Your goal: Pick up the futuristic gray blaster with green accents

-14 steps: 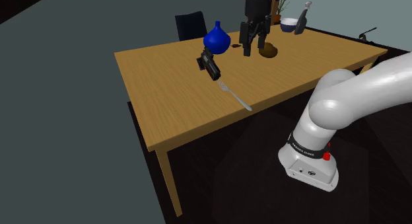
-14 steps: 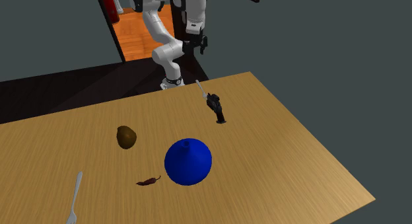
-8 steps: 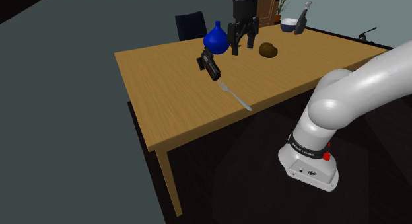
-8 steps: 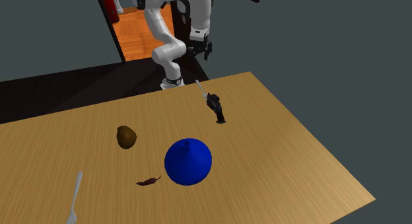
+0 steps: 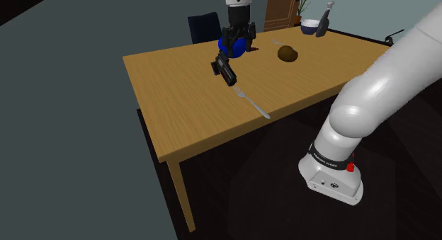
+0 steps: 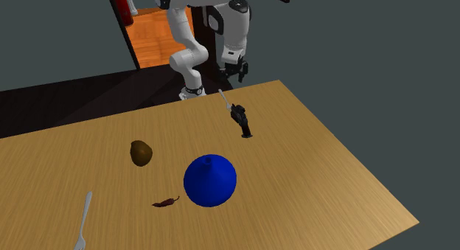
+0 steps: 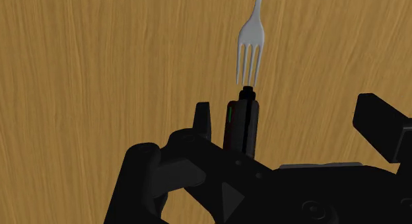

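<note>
Now the end effector [image 5: 236,46] is hanging over the counter [image 5: 177,97], close above the dark blaster [image 5: 226,70], and its two fingers are standing apart with nothing between them touching. The blaster is lying flat on the counter, near the edge on the robot's side. In the wrist view you are seeing its barrel with a thin green line, and its muzzle is pointing at the tines of the silver fork [image 7: 253,44], just beside them.

Compared with half a second ago, the arm is moving across toward the shoulder view's left. Earlier the end effector was hanging beside the brown lump [image 5: 287,54]; now it is standing in front of the blue vase [image 6: 210,180] in that view. In the second exterior view it is also coming lower and nearer to the counter's edge. The fingers are keeping the same gap, and the blaster, the fork and the blue vase are not shifting at all.

For you this means the approach is nearly lined up. I judge that the descent and the closing are not yet done, and the fork so near may be disturbed.
</note>
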### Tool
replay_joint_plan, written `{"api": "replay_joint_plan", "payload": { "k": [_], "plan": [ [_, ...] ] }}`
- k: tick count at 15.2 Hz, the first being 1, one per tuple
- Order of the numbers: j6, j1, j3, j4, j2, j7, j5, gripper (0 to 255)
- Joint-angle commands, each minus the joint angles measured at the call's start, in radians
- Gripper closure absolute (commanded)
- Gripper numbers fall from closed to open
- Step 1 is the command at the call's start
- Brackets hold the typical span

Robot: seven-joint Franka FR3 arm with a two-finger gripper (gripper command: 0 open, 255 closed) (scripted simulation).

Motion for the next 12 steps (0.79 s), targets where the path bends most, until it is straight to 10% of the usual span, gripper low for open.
{"api": "replay_joint_plan", "payload": {
  "k": [1, 12],
  "plan": [
    [0.016, -0.008, -0.009, 0.06, 0.078, 0.006, 0.002, 0],
    [0.021, -0.052, -0.054, 0.478, 0.518, 0.03, 0.039, 0]
  ]
}}
